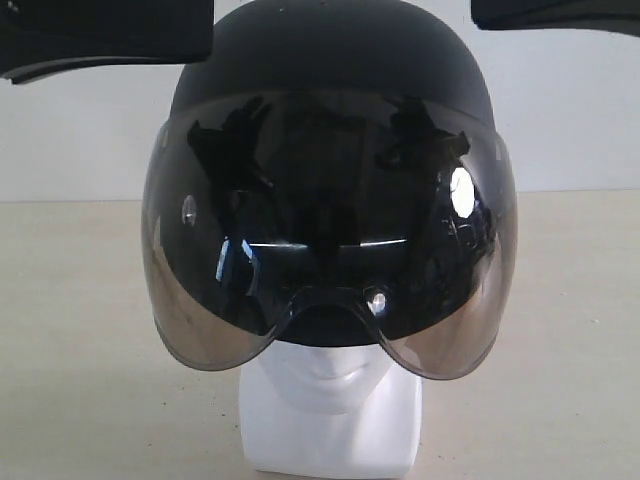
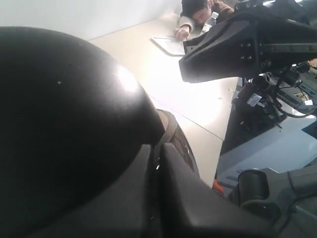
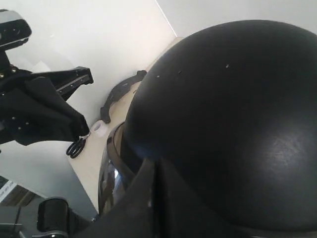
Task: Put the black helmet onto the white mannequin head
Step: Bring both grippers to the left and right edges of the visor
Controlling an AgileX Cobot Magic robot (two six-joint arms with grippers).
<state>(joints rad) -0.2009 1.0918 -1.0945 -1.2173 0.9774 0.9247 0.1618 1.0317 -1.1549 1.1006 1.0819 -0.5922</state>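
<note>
The black helmet (image 1: 330,60) sits on the white mannequin head (image 1: 330,400), its smoky visor (image 1: 330,260) covering the face down to the lips. Only chin, neck and base show below it. My left gripper (image 1: 205,45) hangs at the helmet's upper left side, and my right gripper (image 1: 478,15) is at its upper right. In the left wrist view the left gripper (image 2: 156,145) is shut, tips against the helmet (image 2: 64,124). The right gripper (image 3: 154,161) is also shut, nothing between its fingers, tips at the helmet (image 3: 228,119).
The beige table (image 1: 80,350) spreads around the head. Scissors (image 3: 74,147), a tape roll (image 3: 99,128) and a black curved part (image 3: 121,91) lie near the table edge. A person (image 2: 198,12) and a paper sheet (image 2: 171,44) are at the far end.
</note>
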